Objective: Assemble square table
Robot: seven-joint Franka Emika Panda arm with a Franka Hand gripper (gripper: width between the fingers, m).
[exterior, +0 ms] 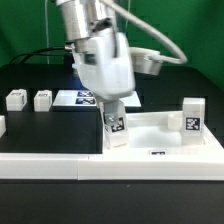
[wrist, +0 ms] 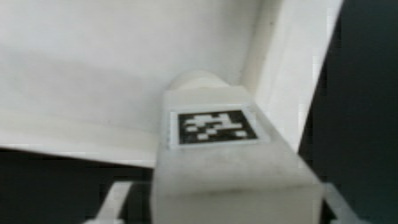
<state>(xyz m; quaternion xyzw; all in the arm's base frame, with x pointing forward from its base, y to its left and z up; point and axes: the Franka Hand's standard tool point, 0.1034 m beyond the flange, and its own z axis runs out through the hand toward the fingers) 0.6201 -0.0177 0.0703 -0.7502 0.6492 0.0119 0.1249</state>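
My gripper [exterior: 113,106] is shut on a small white table leg [exterior: 116,128] with a black-white tag and holds it upright at the corner of the square table top [exterior: 158,130] on the exterior view's left. In the wrist view the leg [wrist: 217,140] fills the middle between my gripper's [wrist: 222,206] thin fingers [wrist: 118,200], over the white top [wrist: 107,80] next to its raised rim [wrist: 295,60]. A second tagged leg [exterior: 192,117] stands upright on the top's near corner on the exterior view's right. Whether the held leg touches the top is hidden.
Two more white legs [exterior: 17,99] [exterior: 42,99] lie on the black table at the exterior view's left. The marker board [exterior: 78,98] lies behind my gripper. A long white border rail [exterior: 50,160] runs along the front edge.
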